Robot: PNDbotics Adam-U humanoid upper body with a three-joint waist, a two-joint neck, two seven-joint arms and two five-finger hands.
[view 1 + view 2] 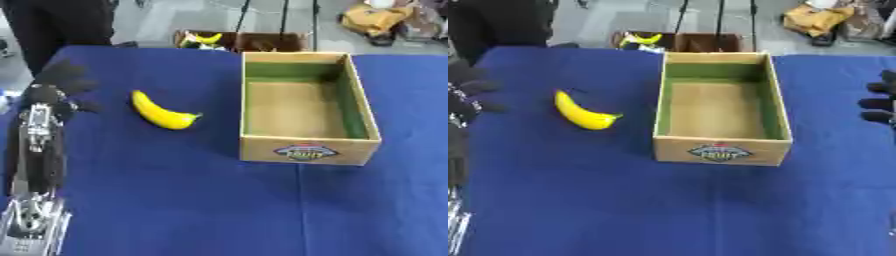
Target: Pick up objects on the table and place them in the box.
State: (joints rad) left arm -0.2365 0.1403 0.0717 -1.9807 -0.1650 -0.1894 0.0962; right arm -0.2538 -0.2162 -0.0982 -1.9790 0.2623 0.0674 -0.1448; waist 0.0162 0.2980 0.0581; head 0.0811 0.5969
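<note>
A yellow banana (162,113) lies on the blue tablecloth, left of an open cardboard box (305,151) with a green-lined inside and a logo on its front wall. Nothing shows inside the box. My left hand (58,81), black, hovers at the table's left side, a short way left of the banana and apart from it, its fingers relaxed and holding nothing. My left forearm runs down the left edge. Only the dark fingers of my right hand (880,103) show at the right edge, to the right of the box, straight and empty.
The blue table (175,200) has bare cloth in front of the box and banana. Past its far edge stands a dark crate (262,41) with something yellow (207,37) in it. A person in dark clothes stands at the far left corner.
</note>
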